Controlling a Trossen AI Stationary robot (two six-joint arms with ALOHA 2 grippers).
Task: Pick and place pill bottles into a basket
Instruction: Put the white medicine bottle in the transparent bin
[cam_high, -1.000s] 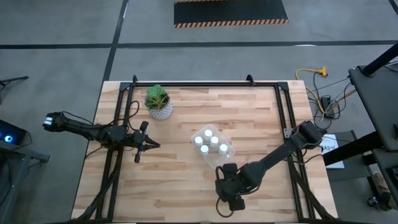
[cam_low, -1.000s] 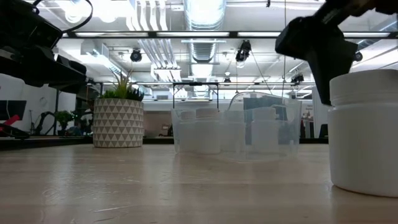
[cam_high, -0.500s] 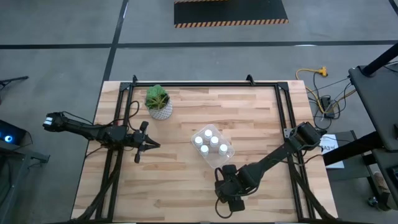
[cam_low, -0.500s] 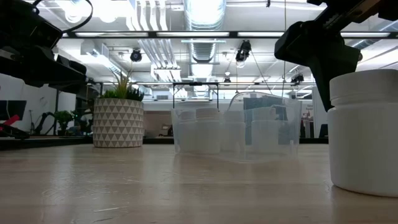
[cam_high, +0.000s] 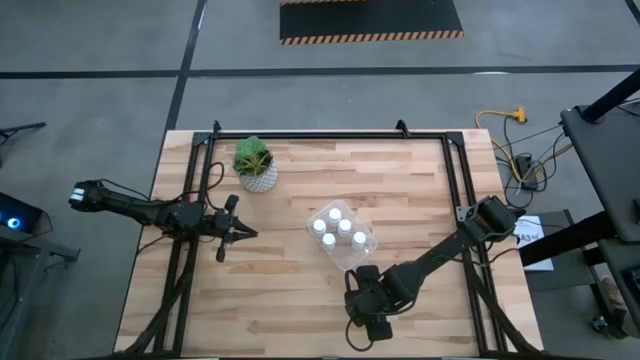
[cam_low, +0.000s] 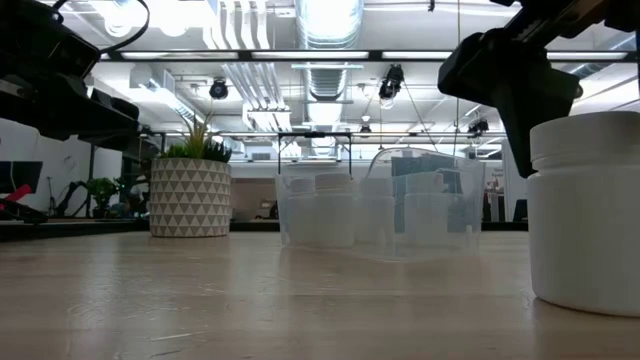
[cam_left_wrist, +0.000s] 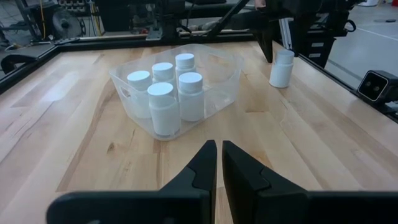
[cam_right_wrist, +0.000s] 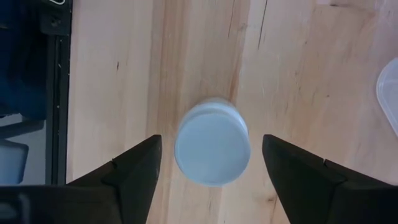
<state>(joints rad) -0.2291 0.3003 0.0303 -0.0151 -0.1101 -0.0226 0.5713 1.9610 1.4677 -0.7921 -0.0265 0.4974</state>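
Observation:
One white pill bottle (cam_right_wrist: 212, 149) stands upright on its base on the wood table near the near edge; it also looms large in the low view (cam_low: 585, 210). My right gripper (cam_high: 366, 322) hangs over it, pointing down and open, one finger on either side of the cap with a gap on both sides. The clear basket (cam_high: 371, 241) sits on the table's middle and has several capped pill bottles (cam_left_wrist: 168, 93) standing in it. My left gripper (cam_left_wrist: 219, 155) waits shut at the left, above the table.
A white patterned pot with a green plant (cam_high: 256, 166) stands at the far left of the table. Black frame rails (cam_high: 462, 190) run along the table's sides. Bare wood lies between the basket and the lone bottle.

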